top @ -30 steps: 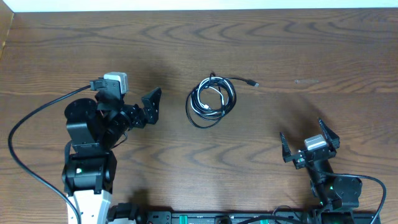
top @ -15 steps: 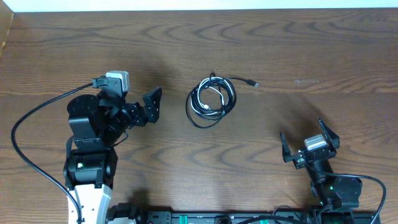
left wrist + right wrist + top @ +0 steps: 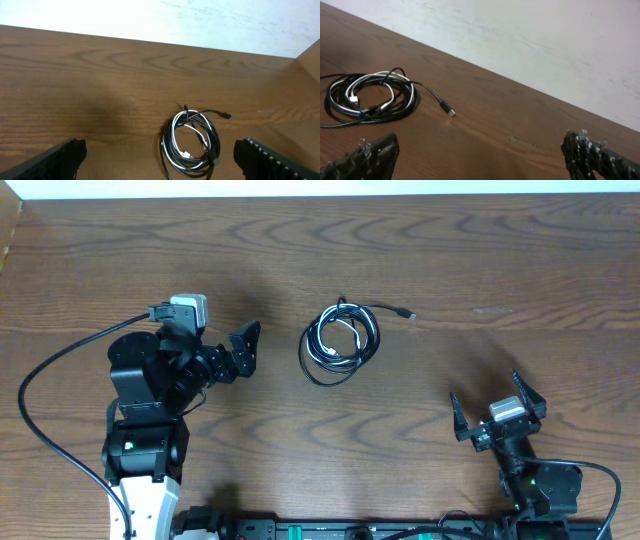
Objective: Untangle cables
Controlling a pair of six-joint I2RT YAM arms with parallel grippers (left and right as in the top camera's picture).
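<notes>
The cables [image 3: 335,350] lie in one loose coil at the middle of the table, black strands wound round a shorter white one. A black plug end [image 3: 405,313] sticks out to the coil's right. My left gripper [image 3: 246,350] stands open just left of the coil, apart from it. In the left wrist view the coil [image 3: 214,142] lies ahead between the spread fingers of that gripper [image 3: 160,150]. My right gripper [image 3: 487,392] is open near the front right, well away from the coil. The right wrist view has the coil [image 3: 411,97] far to the left of the gripper [image 3: 481,142], and its jaws hold nothing.
The brown wooden table [image 3: 520,270] ends at a white wall along the far edge [image 3: 320,197]. A thick black arm wire [image 3: 30,405] loops over the table at the left. The arm bases stand at the front edge.
The left arm's body shifted slightly to the right a second ago and has been still since. The coil and the right arm have not moved.
</notes>
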